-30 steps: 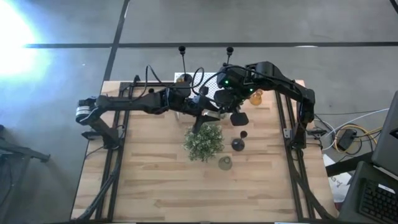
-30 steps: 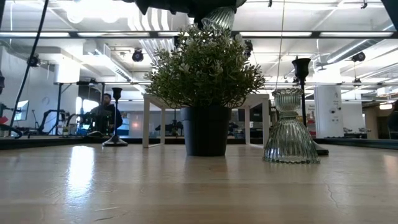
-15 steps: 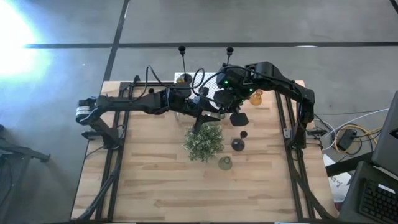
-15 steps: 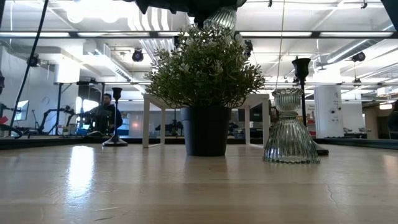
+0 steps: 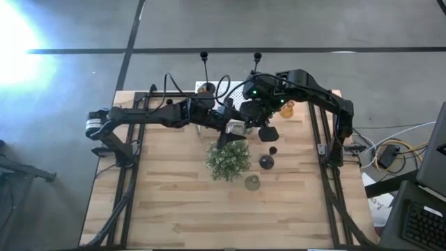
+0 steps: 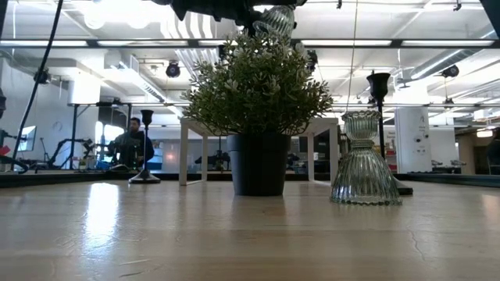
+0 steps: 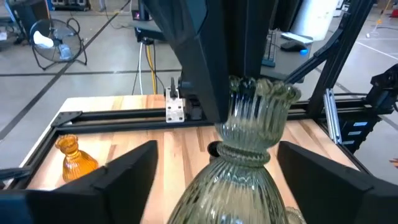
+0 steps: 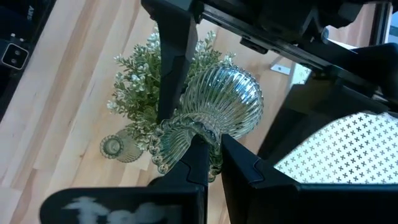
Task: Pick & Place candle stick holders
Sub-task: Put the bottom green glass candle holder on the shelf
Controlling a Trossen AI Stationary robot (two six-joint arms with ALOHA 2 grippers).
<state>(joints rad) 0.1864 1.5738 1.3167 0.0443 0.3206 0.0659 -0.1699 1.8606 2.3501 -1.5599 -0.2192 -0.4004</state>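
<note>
Wooden tabletop (image 5: 174, 202) in a big open workshop, with a person sitting way off at the left of the low view.

Looks like a mid-air handoff. A clear ribbed holder (image 8: 214, 112) hangs above the bushy plant (image 5: 228, 159), just above centre in the high view. The right gripper (image 8: 208, 158) is clamped shut on its flared rim, so it carries the piece. The left gripper (image 7: 214, 168) has its fingers spread wide either side of the bulb, not touching glass in its wrist view. My guess is it just let go, or is about to grab.

Nearby: a second clear holder (image 6: 365, 160) on the table right of the plant, an amber holder (image 7: 74, 154) near the table's edge, and the white perforated stand (image 8: 339, 155) close under the arms. The plant sits directly below, so lowering straight down would hit it.
</note>
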